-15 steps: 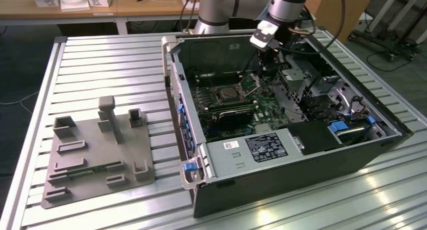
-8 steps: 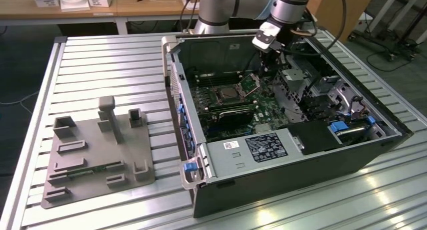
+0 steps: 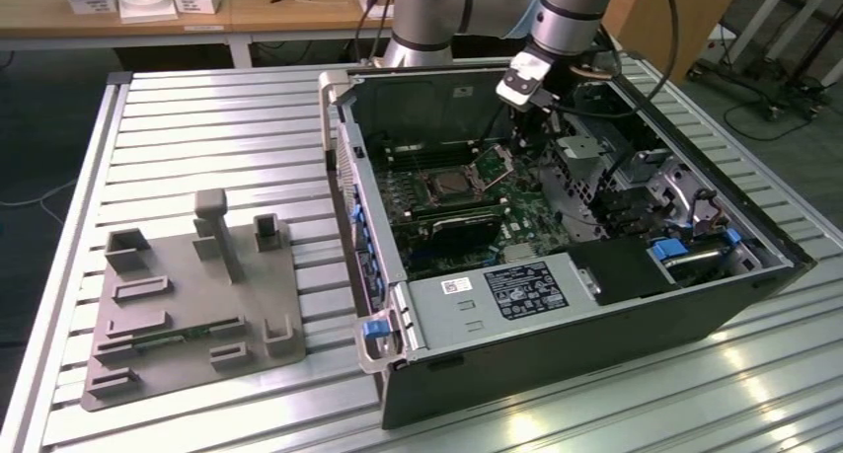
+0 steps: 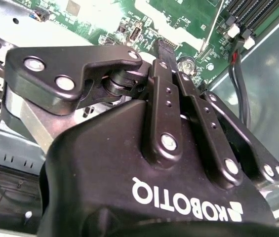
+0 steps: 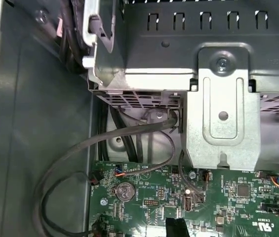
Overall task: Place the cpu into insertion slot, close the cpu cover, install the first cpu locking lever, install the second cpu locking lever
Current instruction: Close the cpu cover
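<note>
In the exterior view the open computer case (image 3: 567, 275) lies on the slatted table. On its motherboard (image 3: 527, 221) the cpu (image 3: 441, 188) lies flat in the socket, its pale top showing. The cpu cover (image 3: 497, 161) stands tilted up at the socket's far right edge. My gripper (image 3: 530, 137) hangs inside the case just right of the raised cover, above the board. In both wrist views the black gripper (image 4: 163, 47) (image 5: 176, 228) is shut with nothing held, over green board near a coin cell (image 5: 125, 189). I cannot make out the locking levers.
A metal drive cage (image 5: 223, 118) and loose black cables (image 5: 129, 133) sit close to the gripper. A labelled grey box (image 3: 507, 293) fills the case's near end. A grey fixture block (image 3: 185, 315) rests on the table (image 3: 197, 127) at the exterior view's left.
</note>
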You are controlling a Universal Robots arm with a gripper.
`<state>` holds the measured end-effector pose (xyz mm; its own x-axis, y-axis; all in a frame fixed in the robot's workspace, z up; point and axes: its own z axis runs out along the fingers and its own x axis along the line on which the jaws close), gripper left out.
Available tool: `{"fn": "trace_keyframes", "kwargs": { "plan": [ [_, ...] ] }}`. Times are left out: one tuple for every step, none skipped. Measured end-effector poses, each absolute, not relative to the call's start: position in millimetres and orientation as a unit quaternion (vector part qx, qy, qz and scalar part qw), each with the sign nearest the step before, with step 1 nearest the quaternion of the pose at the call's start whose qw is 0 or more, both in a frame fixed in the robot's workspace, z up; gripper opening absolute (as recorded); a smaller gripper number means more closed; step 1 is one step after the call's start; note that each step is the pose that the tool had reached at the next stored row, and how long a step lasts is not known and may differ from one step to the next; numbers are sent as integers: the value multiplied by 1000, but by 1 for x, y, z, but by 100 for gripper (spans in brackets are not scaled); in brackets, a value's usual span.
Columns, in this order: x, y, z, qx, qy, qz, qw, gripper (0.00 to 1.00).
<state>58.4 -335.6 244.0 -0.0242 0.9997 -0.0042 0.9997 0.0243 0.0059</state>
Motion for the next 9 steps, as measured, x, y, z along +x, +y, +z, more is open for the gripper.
{"fn": "trace_keyframes", "kwargs": {
  "plan": [
    [58,-336,242,698,716,0,3,10],
    [58,-336,241,698,716,0,3,10],
    [58,-336,240,698,716,0,3,10],
    [58,-336,239,698,717,0,3,10],
    [58,-336,238,697,717,0,2,10],
    [58,-336,237,697,718,0,2,10],
    [58,-336,237,696,718,-1,2,10],
    [58,-336,237,696,718,-1,1,10],
    [58,-336,236,695,719,-1,1,10]
  ]
}}
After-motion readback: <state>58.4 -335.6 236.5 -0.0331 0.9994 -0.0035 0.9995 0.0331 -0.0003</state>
